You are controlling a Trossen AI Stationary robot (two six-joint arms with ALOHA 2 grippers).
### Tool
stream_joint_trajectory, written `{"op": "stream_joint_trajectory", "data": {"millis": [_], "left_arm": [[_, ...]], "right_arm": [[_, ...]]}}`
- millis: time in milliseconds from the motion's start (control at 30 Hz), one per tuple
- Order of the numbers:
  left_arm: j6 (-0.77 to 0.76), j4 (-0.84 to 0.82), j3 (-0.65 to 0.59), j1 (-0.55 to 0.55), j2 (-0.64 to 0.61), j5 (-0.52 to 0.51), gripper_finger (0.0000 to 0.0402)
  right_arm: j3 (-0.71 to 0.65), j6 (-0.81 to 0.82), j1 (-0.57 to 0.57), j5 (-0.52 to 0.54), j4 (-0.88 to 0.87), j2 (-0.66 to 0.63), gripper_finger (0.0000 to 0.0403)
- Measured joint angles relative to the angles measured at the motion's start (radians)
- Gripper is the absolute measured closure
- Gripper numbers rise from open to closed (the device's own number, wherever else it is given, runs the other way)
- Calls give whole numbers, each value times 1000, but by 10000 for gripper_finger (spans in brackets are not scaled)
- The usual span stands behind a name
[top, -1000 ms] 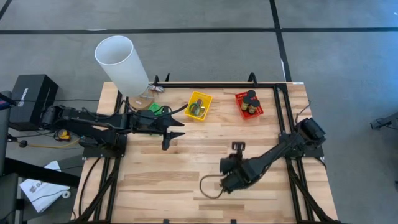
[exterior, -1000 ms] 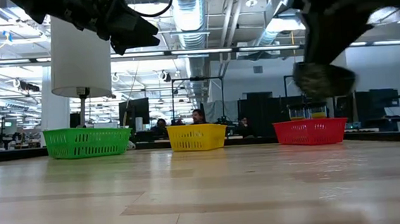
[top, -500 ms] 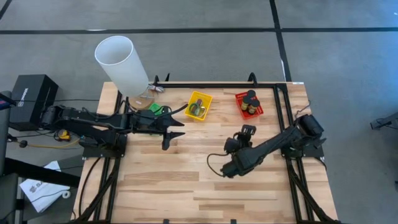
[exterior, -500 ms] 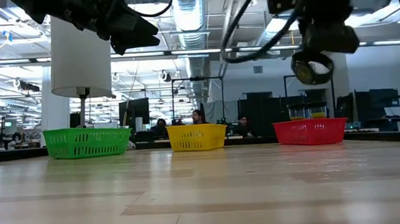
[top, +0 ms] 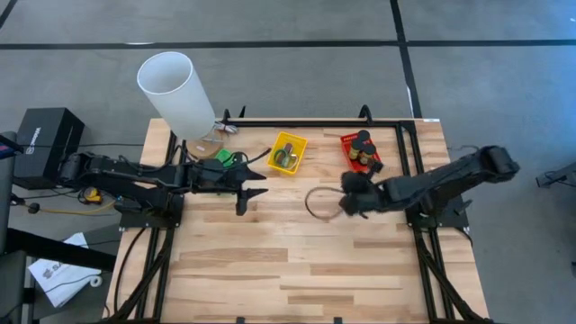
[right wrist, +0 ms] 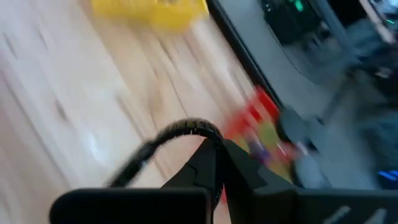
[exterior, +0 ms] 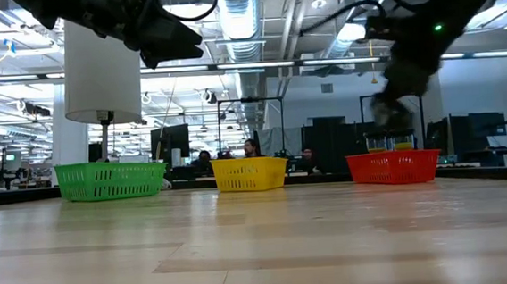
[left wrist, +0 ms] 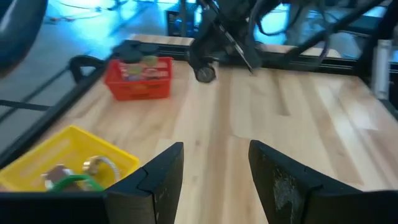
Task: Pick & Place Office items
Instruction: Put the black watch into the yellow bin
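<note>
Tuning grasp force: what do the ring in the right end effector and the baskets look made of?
Ring: thin dark loop, looks like rubber or flexible plastic; blurred, so uncertain.
Baskets, yellow, red, green: slotted walls, uniform bright colour, looks like moulded plastic.

1. My high camera looks straight down, far enough to take in the whole table point(top: 297, 261).
2. My low camera sits at tabletop level and faces across to the red basket point(exterior: 394, 166).
3. My left wrist camera looks along the table toward that basket point(left wrist: 138, 78), well above the wood.
4. My right wrist camera sees it too, nearer and blurred.
</note>
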Motion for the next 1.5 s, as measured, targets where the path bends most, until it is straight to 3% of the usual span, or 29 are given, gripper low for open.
{"op": "stream_joint_trajectory", "data": {"millis": [100,233,433,567,833,1100,1367,1500], "left_arm": [[0,16,0,0,0,-57,224],[0,19,0,0,0,-102,224],[0,20,0,0,0,-102,224],[-13,19,0,0,0,-102,224],[-107,14,-7,-6,0,-102,224],[-183,27,-56,-6,0,-102,224],[-243,36,-99,-7,0,-104,224],[-244,38,-124,-11,0,-108,224]], "right_arm": [[-105,-281,-78,-122,381,-71,396],[-183,-543,-200,-380,785,-85,394],[-195,-627,-377,-650,1026,9,393],[-195,-628,-441,-766,1132,102,393],[-111,-694,-504,-813,1236,249,392],[93,-739,-561,-857,1239,393,391],[302,-736,-626,-855,1121,605,391],[366,-720,-637,-834,1046,645,384]]}}
